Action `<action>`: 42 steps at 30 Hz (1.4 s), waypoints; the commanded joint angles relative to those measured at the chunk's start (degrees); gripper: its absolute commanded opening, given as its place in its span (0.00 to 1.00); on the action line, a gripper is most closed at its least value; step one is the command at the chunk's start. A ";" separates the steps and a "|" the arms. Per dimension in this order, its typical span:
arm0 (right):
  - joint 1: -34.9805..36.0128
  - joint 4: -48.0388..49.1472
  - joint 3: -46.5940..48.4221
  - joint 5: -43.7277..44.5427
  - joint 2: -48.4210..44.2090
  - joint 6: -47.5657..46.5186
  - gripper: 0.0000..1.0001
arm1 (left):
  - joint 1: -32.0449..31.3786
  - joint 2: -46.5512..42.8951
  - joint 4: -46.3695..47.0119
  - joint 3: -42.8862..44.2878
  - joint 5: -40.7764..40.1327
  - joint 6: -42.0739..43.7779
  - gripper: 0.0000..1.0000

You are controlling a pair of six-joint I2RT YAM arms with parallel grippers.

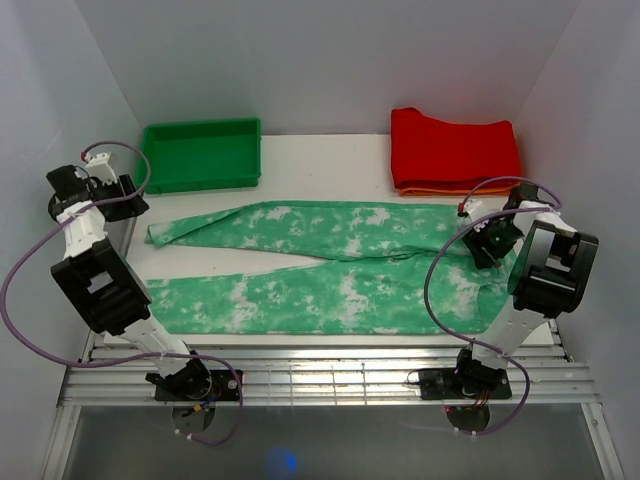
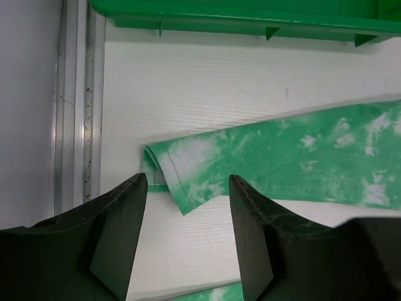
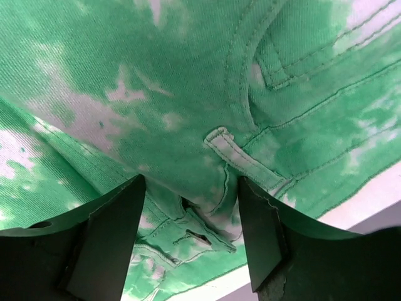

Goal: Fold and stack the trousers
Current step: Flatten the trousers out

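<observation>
The trousers (image 1: 330, 270) lie spread flat on the white table (image 1: 330, 160), their long axis running left to right across it. The waist is at the right end, and the two legs reach leftward, parting in a shallow V. The far leg's cuff (image 2: 164, 164) ends at the left edge of the table. In the left wrist view it sits just ahead of the left gripper (image 2: 187, 182) and between the lines of its two fingers, which are spread wide and hold nothing. At the other end the right gripper (image 3: 191, 182) hangs close over the waistband (image 3: 282, 75), with a belt loop (image 3: 229, 147) and a pocket seam right in front of it. Its fingers are also parted and empty, and I cannot tell whether they touch the cloth. So each arm has its own end: the left is nearer the cuffs, the right nearer the waist. A fold along the length would, I reckon, mean bringing one end across to the other. Further back stand a green bin (image 1: 200, 155) on the left and a red folded garment (image 1: 455, 148) on the right, both clear of the trousers.
</observation>
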 commanded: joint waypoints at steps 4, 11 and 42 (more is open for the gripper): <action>-0.09 1.54 -7.10 5.47 -3.23 -3.15 0.66 | 0.02 -3.14 -4.27 -4.06 6.48 8.56 0.65; 0.09 -3.47 -0.43 1.87 -6.14 -1.84 0.66 | -2.52 2.90 -4.62 -2.58 7.89 9.98 0.61; 0.61 -7.87 1.16 0.11 -6.67 -1.66 0.66 | -9.65 8.62 -9.82 -2.40 -13.11 43.55 0.61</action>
